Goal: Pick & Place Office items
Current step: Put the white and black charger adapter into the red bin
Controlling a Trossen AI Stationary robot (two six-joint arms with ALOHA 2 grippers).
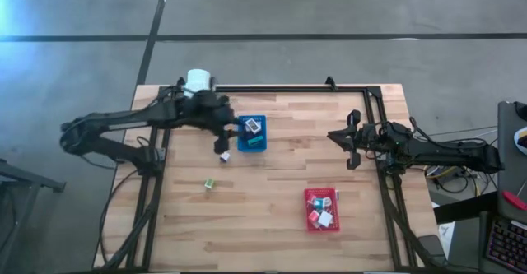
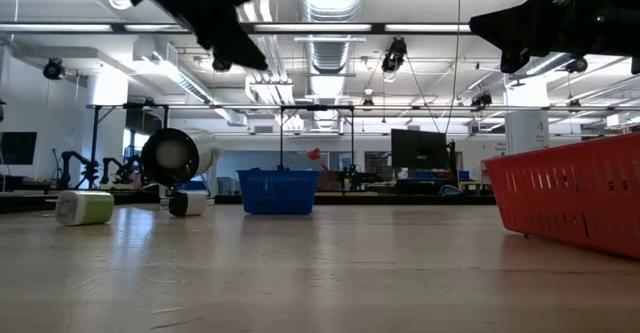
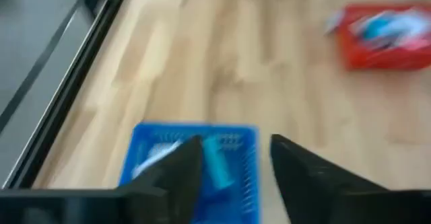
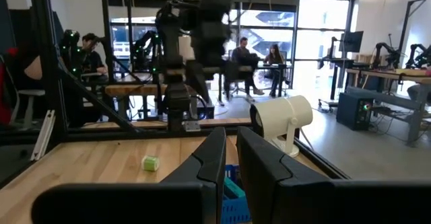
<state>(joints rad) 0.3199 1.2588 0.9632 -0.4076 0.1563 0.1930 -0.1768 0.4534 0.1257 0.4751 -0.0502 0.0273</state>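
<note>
High view places the left end effector (image 1: 223, 139) over the bench just beside the blue tray (image 1: 252, 133); the left wrist view shows its fingers (image 3: 176, 177) apart with nothing between them. A small white piece (image 1: 223, 155) lies on the wood directly beneath it, touching nothing. The blue tray holds a few office items, among them a teal block (image 3: 217, 162) and a white piece. A green block (image 1: 209, 183) sits alone on the open wood, well apart from both trays. The red tray (image 1: 322, 209) toward the near right carries several pieces in white, teal and pink-red. Judgement: sorting is well advanced, with at least two loose items outstanding. The right end effector (image 1: 352, 140) waits at the right edge of the bench, fingers together and empty. The bench (image 1: 272, 233) is light butcher-block wood inside a black frame (image 1: 288, 87), with a white cylindrical lamp-like unit (image 1: 198, 81) at the far left corner. Beyond lies an open workshop with concrete floor, ceiling ducts, further rigs, and seated persons (image 4: 243, 59).
</note>
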